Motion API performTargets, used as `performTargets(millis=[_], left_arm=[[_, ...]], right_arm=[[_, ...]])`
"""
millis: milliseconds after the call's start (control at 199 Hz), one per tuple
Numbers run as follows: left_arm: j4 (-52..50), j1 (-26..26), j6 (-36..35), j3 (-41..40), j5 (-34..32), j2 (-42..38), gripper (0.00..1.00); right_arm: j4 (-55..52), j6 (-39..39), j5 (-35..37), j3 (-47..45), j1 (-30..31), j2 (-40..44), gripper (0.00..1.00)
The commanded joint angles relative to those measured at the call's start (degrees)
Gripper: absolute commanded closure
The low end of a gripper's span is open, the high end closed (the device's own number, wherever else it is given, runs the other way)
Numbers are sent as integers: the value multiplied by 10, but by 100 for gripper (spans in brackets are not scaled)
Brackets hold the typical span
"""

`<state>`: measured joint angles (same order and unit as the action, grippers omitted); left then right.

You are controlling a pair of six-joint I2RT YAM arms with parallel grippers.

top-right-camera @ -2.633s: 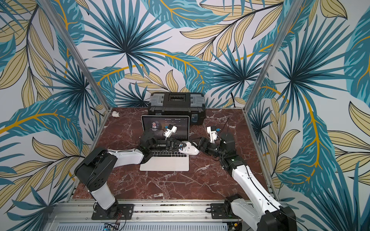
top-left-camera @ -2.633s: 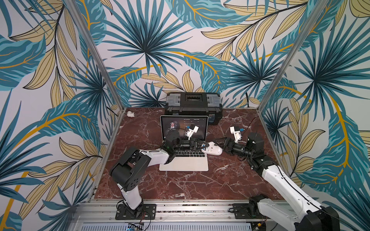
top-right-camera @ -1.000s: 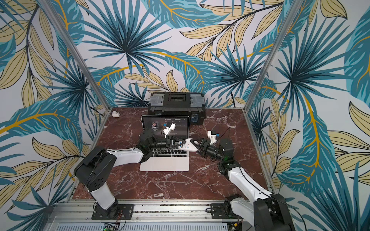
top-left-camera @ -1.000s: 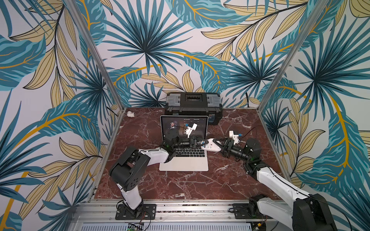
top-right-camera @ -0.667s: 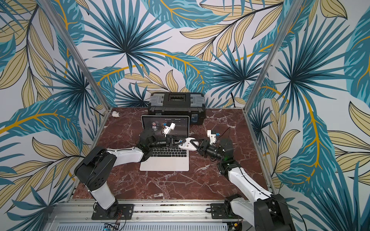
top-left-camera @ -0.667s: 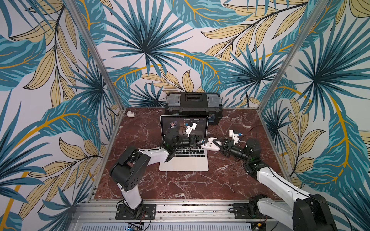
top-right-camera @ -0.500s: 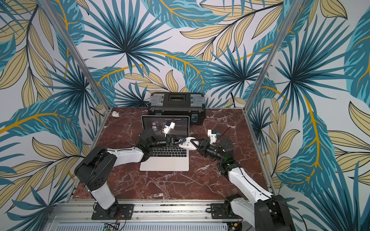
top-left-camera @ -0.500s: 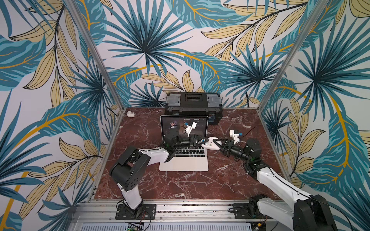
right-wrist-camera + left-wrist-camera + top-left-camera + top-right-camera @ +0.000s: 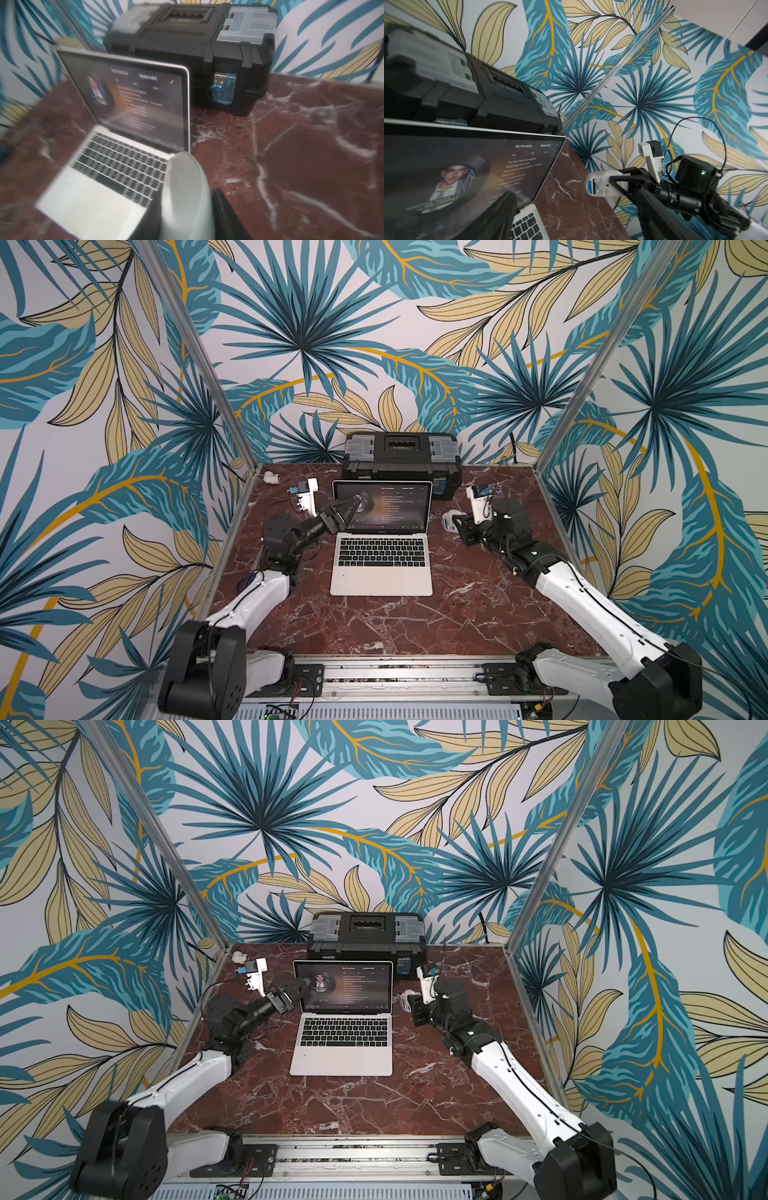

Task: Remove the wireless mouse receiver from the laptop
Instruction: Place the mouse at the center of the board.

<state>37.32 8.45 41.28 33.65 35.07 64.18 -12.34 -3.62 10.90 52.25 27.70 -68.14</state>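
Far left, back corner of the marble table (image 9: 457,614): small white fitting (image 9: 271,477) lying alone against the wall, well apart from everything. Left gripper (image 9: 350,506) reaches in from the left, raised over the table beside the hinge. Its fingers (image 9: 293,988) cross in front of the left part of the screen, and in a top view they partly mask the round portrait. Jaws spread wide, nothing between them; the left wrist view shows one finger (image 9: 500,218) low at the screen side and open marble past it. Centre: the laptop (image 9: 381,576) open, lid upright, screen lit with portrait and text, keyboard and trackpad bare. Black toolbox (image 9: 401,462) stands directly behind the lid, close, overhanging it on the right and closing off the back. A blue tape patch (image 9: 223,89) sits on the toolbox's right front. Right of the screen, apart from the laptop's edge: the wireless mouse (image 9: 449,521), turned on edge and clamped between the jaws of the right gripper (image 9: 455,526). Its labelled underside (image 9: 599,185) faces the laptop, and in the left wrist view it reads as lifted off the marble. In the right wrist view the mouse body (image 9: 187,187) fills the near middle and blocks the laptop's near right corner. The receiver itself is too small to make out in any view.
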Motion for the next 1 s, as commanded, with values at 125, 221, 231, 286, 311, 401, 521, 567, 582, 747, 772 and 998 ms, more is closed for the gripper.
performTargets(millis=[125, 221, 231, 286, 311, 401, 521, 567, 582, 747, 772, 998], left_arm=[[-188, 3, -270, -105, -283, -198, 0], [-183, 3, -284, -134, -308, -221, 0], [-181, 3, -283, -136, -310, -222, 0], [-172, 3, -280, -149, -316, -223, 0], [-166, 3, -278, -154, -315, -223, 0], [-138, 3, -265, -177, -320, -222, 0], [-123, 3, -263, -195, -326, -226, 0], [-119, 4, -265, -200, -328, -230, 0], [-116, 3, -267, -202, -329, -231, 0], [-111, 3, -276, -213, -338, -233, 0], [-105, 3, -275, -216, -336, -232, 0], [-88, 4, -274, -218, -336, -204, 0]], right_arm=[[180, -371, 402, -82, 107, -121, 100], [269, -426, 409, -116, 127, -158, 100], [270, -425, 406, -117, 128, -160, 100], [276, -426, 401, -127, 137, -167, 100], [289, -435, 396, -139, 142, -169, 100], [295, -456, 374, -166, 152, -179, 100], [276, -441, 365, -170, 163, -189, 100], [274, -433, 369, -176, 167, -192, 100], [272, -429, 371, -177, 168, -194, 100], [224, -384, 348, -164, 176, -217, 100], [215, -380, 346, -161, 177, -223, 99], [215, -354, 350, -159, 178, -280, 72]])
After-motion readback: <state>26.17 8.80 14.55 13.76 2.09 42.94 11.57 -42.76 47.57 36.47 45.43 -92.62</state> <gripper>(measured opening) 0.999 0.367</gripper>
